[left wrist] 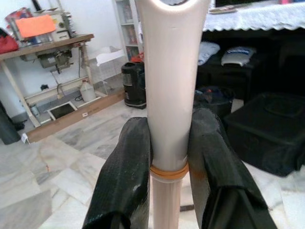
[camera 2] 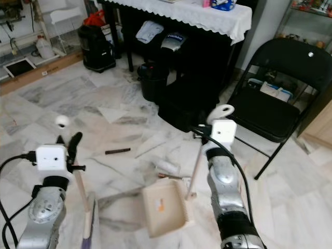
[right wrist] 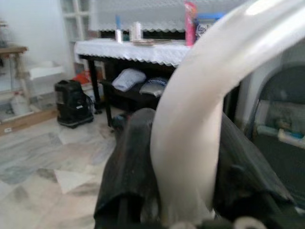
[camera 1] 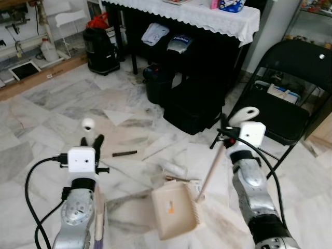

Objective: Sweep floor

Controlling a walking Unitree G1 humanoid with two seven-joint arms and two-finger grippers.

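Where the head camera looks down over a grey-veined white marble floor (camera 1: pixel 46 109), the left gripper (camera 1: pixel 91 141) grips the pale pink plastic broom handle (camera 1: pixel 98 218), which stands close to upright, its round tip (camera 1: pixel 88 124) pointing up and its purple lower end cut off by the frame's bottom edge. The right gripper (camera 1: pixel 226 136) clasps the long beige dustpan handle (camera 1: pixel 210 168), whose looped top end (camera 1: pixel 245 115) rises above the white wrist block; the handle's long axis slants down toward the robot's left to the beige plastic dustpan (camera 1: pixel 174 210) lying flat on the floor between the two arms. Just beyond the pan lie a crumpled bit of white litter (camera 1: pixel 174 169) and a short dark brown stick (camera 1: pixel 124 153). Farther back stand a black folding metal chair (camera 1: pixel 290 83) and a table draped in a white lace-edged cloth (camera 1: pixel 202 15), with dark bags beneath that are hard to make out. From the left wrist camera, both black fingers (left wrist: pixel 128 176) press against the broom handle, clenched on it at an orange band. From the right wrist camera, blurred, the black fingers (right wrist: pixel 131 162) are closed around the curved cream handle loop.
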